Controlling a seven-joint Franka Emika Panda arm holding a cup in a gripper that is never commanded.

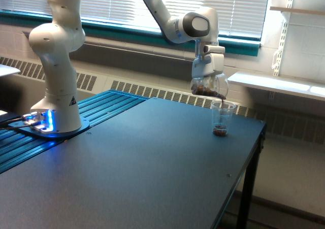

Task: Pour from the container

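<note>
One rounded clear container (209, 85) spills brown granules into tapered cup (222, 118).

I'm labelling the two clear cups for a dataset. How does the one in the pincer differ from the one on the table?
The container hangs in the air, gripped by the pincer, while the tall cup stands on the table. The container is rounded and tilted; the tall cup is tapered and upright. The container holds more brown bits; the tall cup has only a little at its bottom. Both are clear plastic.
</note>
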